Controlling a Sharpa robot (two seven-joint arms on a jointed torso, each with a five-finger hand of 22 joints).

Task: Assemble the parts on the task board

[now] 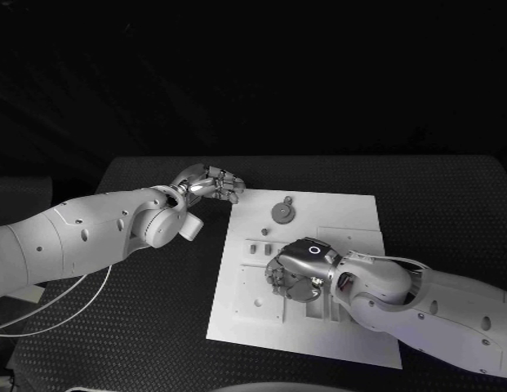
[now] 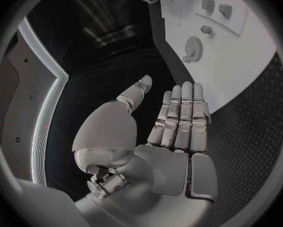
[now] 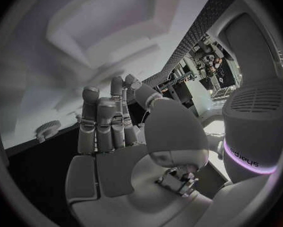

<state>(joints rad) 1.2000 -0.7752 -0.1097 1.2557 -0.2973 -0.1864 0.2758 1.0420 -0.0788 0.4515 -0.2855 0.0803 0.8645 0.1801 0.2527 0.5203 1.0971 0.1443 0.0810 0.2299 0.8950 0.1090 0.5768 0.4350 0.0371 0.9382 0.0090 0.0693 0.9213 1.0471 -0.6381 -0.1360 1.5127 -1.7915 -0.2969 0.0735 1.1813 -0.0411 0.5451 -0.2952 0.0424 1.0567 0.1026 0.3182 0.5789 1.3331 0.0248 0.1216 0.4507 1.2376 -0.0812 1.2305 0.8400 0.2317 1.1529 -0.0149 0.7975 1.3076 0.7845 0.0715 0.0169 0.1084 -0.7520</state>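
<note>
The white task board [image 1: 348,216] lies in the middle of the black table. A round grey gear part [image 1: 282,212] rests near its far edge, also seen as the gear [image 2: 193,48] and the gear [image 3: 47,129]. My left hand [image 1: 210,186] hovers at the board's far left corner; the left hand [image 2: 179,121] has straight fingers, thumb apart, and holds nothing. My right hand [image 1: 291,273] sits low over the board's middle, fingers pointing down at the recesses. The right hand [image 3: 113,128] shows curled fingers with nothing between them.
Small block parts [image 2: 216,7] and a little peg [image 2: 206,29] stand on the board [image 2: 249,60] on the near side of the gear. Raised fixtures and slots [image 1: 259,245] line the board's near half. Black textured table [image 1: 135,335] surrounds the board.
</note>
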